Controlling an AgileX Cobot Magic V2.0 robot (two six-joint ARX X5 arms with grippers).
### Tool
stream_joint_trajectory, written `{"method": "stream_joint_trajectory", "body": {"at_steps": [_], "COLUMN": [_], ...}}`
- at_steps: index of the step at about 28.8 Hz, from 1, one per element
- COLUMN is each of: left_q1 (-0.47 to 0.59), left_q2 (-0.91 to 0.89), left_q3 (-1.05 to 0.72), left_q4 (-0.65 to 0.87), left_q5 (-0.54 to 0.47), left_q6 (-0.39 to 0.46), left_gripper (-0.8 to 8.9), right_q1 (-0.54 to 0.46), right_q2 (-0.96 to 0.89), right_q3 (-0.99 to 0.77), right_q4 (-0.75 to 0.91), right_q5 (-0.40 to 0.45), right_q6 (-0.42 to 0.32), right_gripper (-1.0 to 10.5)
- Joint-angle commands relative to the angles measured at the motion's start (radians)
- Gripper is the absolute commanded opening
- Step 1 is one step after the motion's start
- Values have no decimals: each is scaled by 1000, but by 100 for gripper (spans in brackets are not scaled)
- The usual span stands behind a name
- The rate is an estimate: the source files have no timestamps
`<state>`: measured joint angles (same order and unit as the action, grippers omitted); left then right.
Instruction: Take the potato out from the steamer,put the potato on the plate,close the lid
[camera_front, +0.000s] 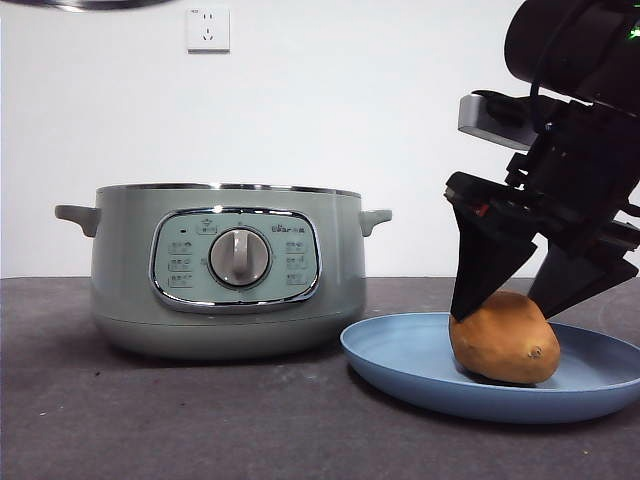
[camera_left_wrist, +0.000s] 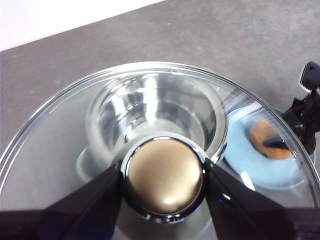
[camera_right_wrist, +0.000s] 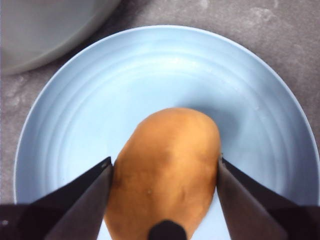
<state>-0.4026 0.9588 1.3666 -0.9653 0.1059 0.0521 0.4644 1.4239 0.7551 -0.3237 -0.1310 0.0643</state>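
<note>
Risks: R gripper (camera_front: 527, 300) sits astride the potato (camera_front: 505, 338), jaws at both flanks, looks like contact w/ skin. If it lifts w/o opening wider, potato prob drags or rolls off the plate (camera_front: 400, 365). Potato is rounded, sits near the centre of the plate, so a nudge could tip it toward the rim.

L gripper (camera_left_wrist: 165, 180) is clamped on the lid (camera_left_wrist: 50, 150) by the knob (camera_left_wrist: 165, 175), lid held above the steamer (camera_front: 225, 270), which is open. Glass + small knob grip: a tilt on descent could seat the rim crooked or clip a handle.

Position: potato rests on the plate, just beside the steamer, directly between R jaws. Lid roughly over the pot mouth per L wrist view.
</note>
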Motion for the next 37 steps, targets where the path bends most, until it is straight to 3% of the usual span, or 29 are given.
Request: {"method": "stream_joint_trajectory", "body": {"at_steps": [1,11,19,28,37], "left_q1": [-4,-6,-10,-11,-34], "left_q2": [51,284,436,586,637], "left_q3": [9,9,9,9,9], "left_q4": [112,305,429,521,531], "left_q5": [17,56,55,56,57], "left_q6": [24,58,77,80,80], "left_gripper": [-9,-9,-9,-9,-9], "right_q1": [0,0,0,0,0], "right_q2": [7,-52,-298,-698,-767], "right_q3": [-11,21,40,41,41], "right_q4": [4,-28,-113,-158,-198], "right_q5": [0,-1,2,10,59], "right_q6": [14,45,51,77,76], "right_gripper": [513,509,507,504,504]}}
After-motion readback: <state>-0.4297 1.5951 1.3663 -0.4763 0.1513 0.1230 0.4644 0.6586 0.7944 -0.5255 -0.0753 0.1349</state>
